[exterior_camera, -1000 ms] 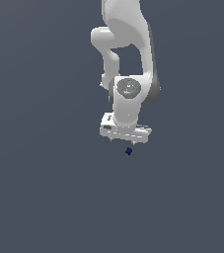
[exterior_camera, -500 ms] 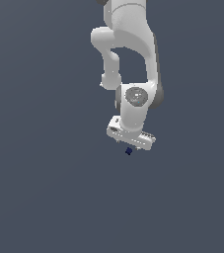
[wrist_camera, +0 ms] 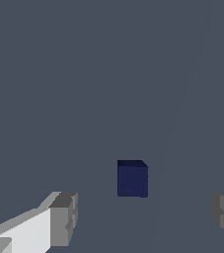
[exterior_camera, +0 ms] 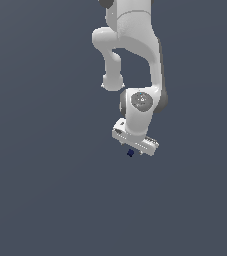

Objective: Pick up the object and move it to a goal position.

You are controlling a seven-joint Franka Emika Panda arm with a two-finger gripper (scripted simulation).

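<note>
Exterior view: the white arm (exterior_camera: 135, 50) reaches down from the top of the frame over a plain grey-blue floor (exterior_camera: 40, 190). Its gripper (exterior_camera: 133, 149) sits at the lower end, tilted so that the side toward the exterior view's right hangs slightly lower. The cube (exterior_camera: 130, 153), dark navy and far smaller than the gripper, shows just beneath the gripper's lower edge; the fingers themselves are too small to resolve here, and contact cannot be judged.

Wrist view: two grey fingertips (wrist_camera: 64, 219) stand wide apart at opposite sides of the frame, one attached to a white finger body, the other cut by the frame edge. The cube (wrist_camera: 132, 178) rests on the floor (wrist_camera: 108, 74) in the gap between them, nearer the middle than either tip, with bare floor visible on both sides. Neither pad touches it, and the spread jaws hold nothing.
</note>
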